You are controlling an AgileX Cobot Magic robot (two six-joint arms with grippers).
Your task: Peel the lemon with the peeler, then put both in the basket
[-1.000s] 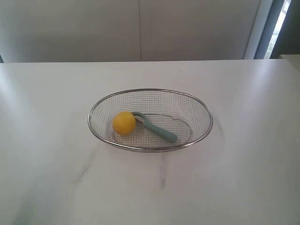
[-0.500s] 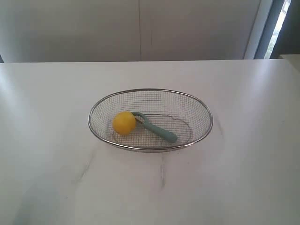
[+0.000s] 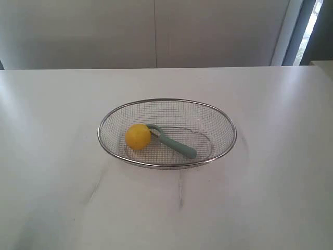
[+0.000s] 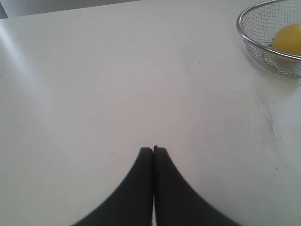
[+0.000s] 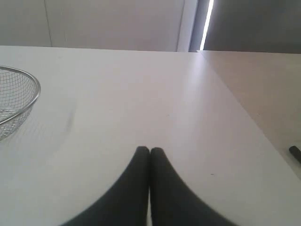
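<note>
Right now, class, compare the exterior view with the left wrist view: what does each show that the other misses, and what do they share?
Only the exterior view shows the peeler, lying inside the basket with its head end next to the lemon, and the basket's whole oval rim. Only the left wrist view shows the left gripper, shut and holding nothing. Both views show the lemon in the basket, part of the wire mesh and rim, and the white table.

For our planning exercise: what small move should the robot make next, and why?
Probably none, just stay at rest: the right tool and the left tool are shut, away from the basket, where the peeler lies beside the lemon.
</note>
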